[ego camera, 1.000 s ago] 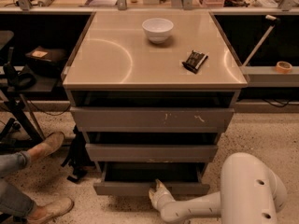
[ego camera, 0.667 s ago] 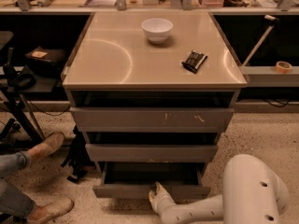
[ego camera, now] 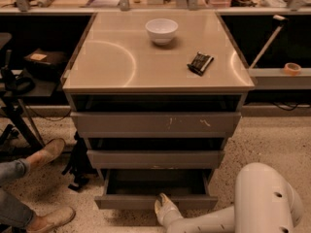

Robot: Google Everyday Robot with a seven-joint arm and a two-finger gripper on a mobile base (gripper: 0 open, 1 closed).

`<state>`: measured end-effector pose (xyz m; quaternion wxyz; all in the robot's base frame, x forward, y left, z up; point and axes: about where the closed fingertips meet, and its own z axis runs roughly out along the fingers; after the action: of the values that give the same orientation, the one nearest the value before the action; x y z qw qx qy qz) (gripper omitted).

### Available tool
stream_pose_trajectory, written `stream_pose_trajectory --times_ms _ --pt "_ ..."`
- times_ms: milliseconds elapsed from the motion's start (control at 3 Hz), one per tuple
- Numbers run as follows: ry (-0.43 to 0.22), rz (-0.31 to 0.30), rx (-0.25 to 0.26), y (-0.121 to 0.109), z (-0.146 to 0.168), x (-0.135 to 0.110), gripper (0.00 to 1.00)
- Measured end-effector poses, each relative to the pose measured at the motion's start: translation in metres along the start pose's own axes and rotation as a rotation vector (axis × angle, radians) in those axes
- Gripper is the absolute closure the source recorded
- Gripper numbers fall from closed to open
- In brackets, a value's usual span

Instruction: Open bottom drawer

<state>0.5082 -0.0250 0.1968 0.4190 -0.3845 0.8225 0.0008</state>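
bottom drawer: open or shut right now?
Open, partway. The bottom drawer front stands forward of the middle drawer, with its dark box interior visible behind. The gripper sits at that front's middle.

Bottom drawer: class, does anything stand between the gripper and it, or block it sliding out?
Nothing visible does. The gripper is at the front edge of the bottom drawer, near its middle. Only the robot's own arm is in front of it; the person's shoes sit off to the left.

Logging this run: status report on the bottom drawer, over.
Gripper at front edge of bottom drawer, centre. Drawer partly out, interior showing. Person's shoe on floor to its left, apart.
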Motion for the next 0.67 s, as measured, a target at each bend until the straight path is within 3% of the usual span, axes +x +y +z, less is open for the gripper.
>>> stream_pose_trajectory --times_ms 333,667 --pt "0.000 0.000 0.000 -0.0024 -0.0049 -0.0052 1.00" --pt "0.000 0.000 0.000 -0.0024 -0.0048 -0.0052 0.81"
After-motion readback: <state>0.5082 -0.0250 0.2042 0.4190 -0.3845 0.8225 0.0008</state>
